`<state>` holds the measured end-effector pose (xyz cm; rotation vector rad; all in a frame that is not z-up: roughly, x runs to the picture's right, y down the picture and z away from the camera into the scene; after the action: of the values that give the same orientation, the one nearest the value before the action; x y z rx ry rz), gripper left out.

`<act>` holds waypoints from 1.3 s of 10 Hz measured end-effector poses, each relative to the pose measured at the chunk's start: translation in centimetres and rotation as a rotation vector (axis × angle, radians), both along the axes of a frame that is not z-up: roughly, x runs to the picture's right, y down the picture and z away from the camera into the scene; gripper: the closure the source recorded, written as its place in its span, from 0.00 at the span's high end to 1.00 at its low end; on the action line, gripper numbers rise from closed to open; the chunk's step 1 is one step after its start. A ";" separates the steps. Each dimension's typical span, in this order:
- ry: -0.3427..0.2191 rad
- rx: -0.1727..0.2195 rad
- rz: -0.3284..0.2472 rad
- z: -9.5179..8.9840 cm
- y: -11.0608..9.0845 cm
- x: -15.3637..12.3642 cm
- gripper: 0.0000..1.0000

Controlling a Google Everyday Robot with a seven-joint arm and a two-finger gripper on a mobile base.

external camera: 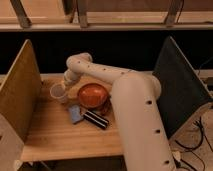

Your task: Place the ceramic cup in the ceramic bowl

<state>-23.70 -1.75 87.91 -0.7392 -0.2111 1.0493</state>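
The ceramic cup [58, 93] is small, pale and round. It is at the left of the wooden table, just left of the ceramic bowl [92, 94], which is wide, shallow and orange-red inside. My gripper [65, 84] is at the end of the white arm, right at the cup's back right rim and left of the bowl. The gripper's end is partly hidden by the wrist and the cup. I cannot tell whether the cup rests on the table or is lifted.
A blue flat item [75, 114] and a black bar-shaped item [96, 120] lie in front of the bowl. A tan panel [20, 90] walls the left side and a dark panel [181, 90] the right. The white arm [135, 115] crosses the table's right half.
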 end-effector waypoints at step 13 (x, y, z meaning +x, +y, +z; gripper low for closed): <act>0.444 -0.069 0.293 -1.0 -0.5 22.1 0.00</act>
<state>-1.60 -2.29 86.92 -0.5283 0.1040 1.4772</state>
